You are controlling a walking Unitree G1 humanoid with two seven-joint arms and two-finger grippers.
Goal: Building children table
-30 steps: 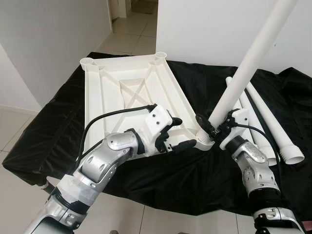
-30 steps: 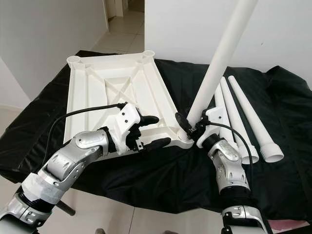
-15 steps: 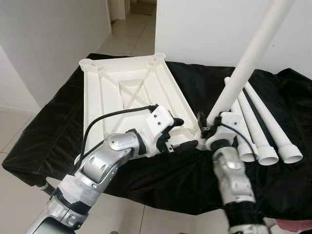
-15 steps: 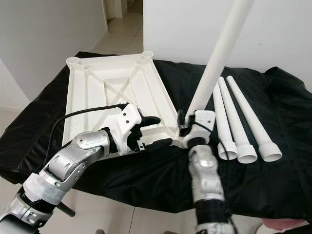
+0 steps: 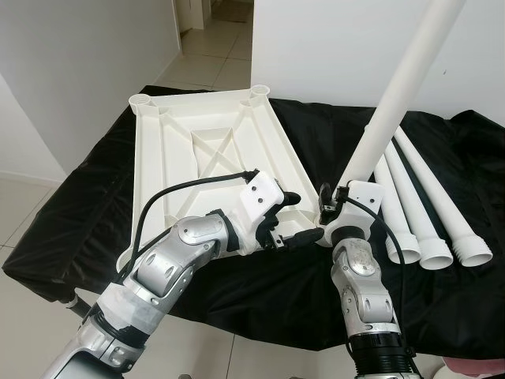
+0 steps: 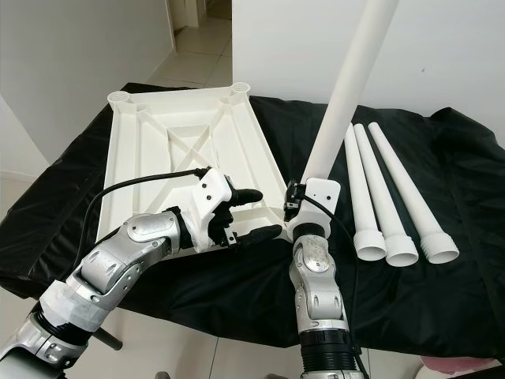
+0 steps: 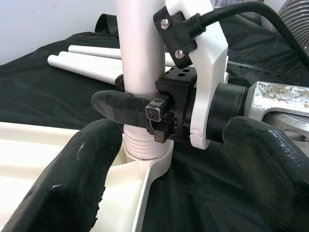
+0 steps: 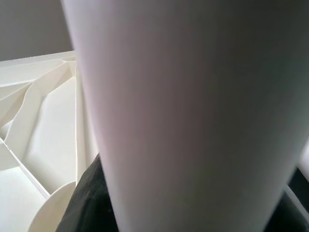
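Standing nearly upright, a white table leg (image 5: 394,103) is gripped low down by the right gripper (image 5: 335,207), whose black fingers (image 7: 120,106) are clenched around the tube just above its ribbed end. That ribbed end is seated in the corner socket (image 7: 147,162) of the upside-down white tabletop (image 5: 213,150), right below the fingers.

The tabletop is laid flat on a black cloth (image 5: 79,213), with its ribbed underside facing up and two more round sockets seen at the far corners.

The left gripper (image 5: 296,217) is held at the near edge of the tabletop, just beside the socket. Its fingers (image 7: 72,179) are spread apart with nothing pinched between them, though the near rim of the tabletop looks to be between or under them; whether it's actually touched can't be told. From the left wrist view, the leg and the right gripper are seen framed between the two open fingers.

Three spare legs (image 5: 430,209) are laid side by side on the cloth, off to the outer side of the right gripper, wide ends toward the robot.
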